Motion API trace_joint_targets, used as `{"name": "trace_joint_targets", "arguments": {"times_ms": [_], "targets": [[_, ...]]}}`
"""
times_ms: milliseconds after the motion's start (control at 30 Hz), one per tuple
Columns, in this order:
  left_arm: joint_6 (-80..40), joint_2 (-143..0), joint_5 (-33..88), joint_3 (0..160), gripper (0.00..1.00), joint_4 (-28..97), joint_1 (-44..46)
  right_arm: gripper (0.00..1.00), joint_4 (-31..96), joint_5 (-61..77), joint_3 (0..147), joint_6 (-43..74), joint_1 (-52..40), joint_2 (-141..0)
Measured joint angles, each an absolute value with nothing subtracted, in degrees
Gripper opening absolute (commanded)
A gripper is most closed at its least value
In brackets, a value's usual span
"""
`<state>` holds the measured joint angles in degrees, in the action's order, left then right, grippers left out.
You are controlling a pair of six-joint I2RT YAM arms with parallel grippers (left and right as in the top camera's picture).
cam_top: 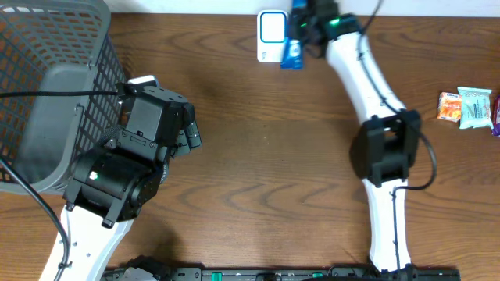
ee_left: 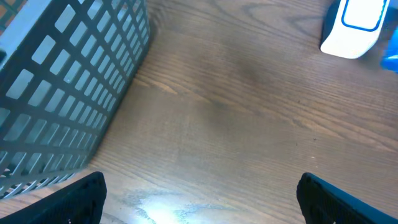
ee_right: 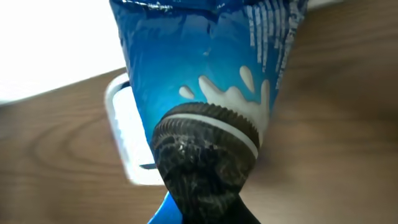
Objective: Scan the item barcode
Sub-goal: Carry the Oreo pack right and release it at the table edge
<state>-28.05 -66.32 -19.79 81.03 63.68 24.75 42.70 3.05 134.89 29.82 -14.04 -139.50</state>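
The right pincer, clamped on the glossy blue cookie packet, held it just right of the white box-shaped barcode scanner at the brown wooden worktop's far edge, while the left pincer, jaws apart, hung well away.

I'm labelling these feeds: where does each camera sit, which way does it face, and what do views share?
Overhead: fixed above the table, looking down; shows left arm with open left hand beside the grey basket, right arm with right hand at the white scanner.
Left wrist: on the left arm, facing across the table; basket at left, own fingertips in bottom corners.
Right wrist: on the right arm, filled by the held blue cookie packet; own fingers unclear.
All three share the scanner.
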Motion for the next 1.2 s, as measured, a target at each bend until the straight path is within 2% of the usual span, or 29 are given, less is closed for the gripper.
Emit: {"name": "trace_joint_targets", "arguments": {"times_ms": [167, 333, 433, 600, 667, 700, 733, 767, 800, 1167, 1200], "targets": [[-28.05, -66.32, -19.79, 81.03, 0.98, 63.68, 24.75, 0.01, 56.42, 1.91, 139.02, 29.10, -3.84, -137.32], [-28.05, -66.32, -19.79, 81.03, 0.98, 63.70, 24.75, 0.01, 70.30, -5.61, 139.70, 28.71, 8.99, -135.83], [-28.05, -66.32, -19.79, 81.03, 0.98, 63.70, 24.75, 0.01, 73.30, -10.52, 139.70, 26.22, 15.27, -135.83], [-28.05, -66.32, -19.79, 81.03, 0.98, 63.70, 24.75, 0.03, 74.02, -12.43, 139.70, 19.73, 20.71, -135.81], [-28.05, -66.32, -19.79, 81.03, 0.98, 63.70, 24.75, 0.11, 74.15, -12.64, 139.70, 17.96, 22.31, -135.81], [-28.05, -66.32, -19.79, 81.03, 0.98, 63.70, 24.75, 0.29, 74.17, -12.73, 139.70, 17.06, 23.11, -135.81], [-28.05, -66.32, -19.79, 81.03, 0.98, 63.70, 24.75, 0.53, 74.15, -12.80, 139.70, 16.51, 23.73, -135.81], [-28.05, -66.32, -19.79, 81.03, 0.98, 63.70, 24.75, 0.71, 74.15, -12.91, 139.70, 16.14, 24.34, -135.81], [-28.05, -66.32, -19.79, 81.03, 0.98, 63.70, 24.75, 0.77, 74.13, -12.97, 139.70, 15.81, 24.88, -135.81], [-28.05, -66.32, -19.79, 81.03, 0.98, 63.70, 24.75, 0.86, 76.16, -12.45, 138.98, 14.37, 26.33, -135.79], [-28.05, -66.32, -19.79, 81.03, 0.98, 63.70, 24.75, 0.93, 76.53, -11.57, 138.50, 14.35, 26.33, -135.79]]}}
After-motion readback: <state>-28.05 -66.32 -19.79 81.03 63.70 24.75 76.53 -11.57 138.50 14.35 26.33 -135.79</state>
